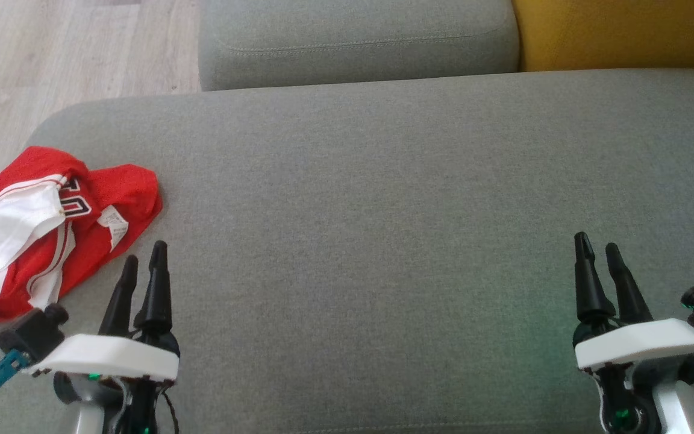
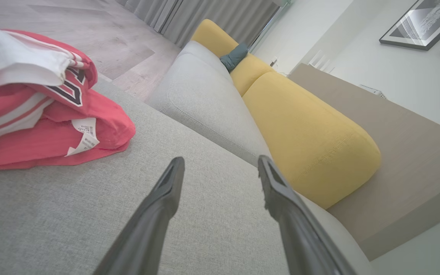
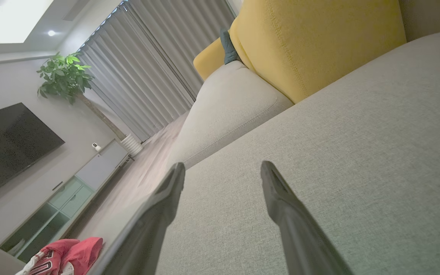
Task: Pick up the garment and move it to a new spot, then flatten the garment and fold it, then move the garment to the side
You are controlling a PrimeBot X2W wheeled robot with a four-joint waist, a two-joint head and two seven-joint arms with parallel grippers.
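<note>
Room: wood-look floor [image 1: 70, 48] on my left, grey curtains [image 3: 159, 68] at the far end, pale walls.
Furniture: one dark television [image 3: 10, 145] on the wall, one low cabinet [image 3: 71, 191] below it, one potted plant [image 3: 63, 74] beside the curtains, two framed pictures [image 2: 418, 23] on a white wall.
Sofa: two grey seat cushions. The big seat cushion [image 1: 383, 211] lies flat in front of me and the second seat cushion [image 1: 353, 36] butts against its far edge.
Back cushions: yellow cushion [image 1: 618, 30] at the far right, with one small teal cushion [image 2: 235, 56] tucked in further along.
Garment: one garment [image 1: 52, 229], red with white stripes and dark lettering, lying crumpled at the left edge of the big seat cushion with its white tag [image 1: 113, 224] showing.
Pincers: two, each with two dark fingers.
Left pincer [image 1: 145, 253]: my fingers stand apart with nothing between them. They sit over bare grey fabric just right of the garment and do not touch it.
Right pincer [image 1: 597, 242]: my fingers stand apart and hold nothing. They sit over the right side of the big seat cushion, well apart from the garment.
</note>
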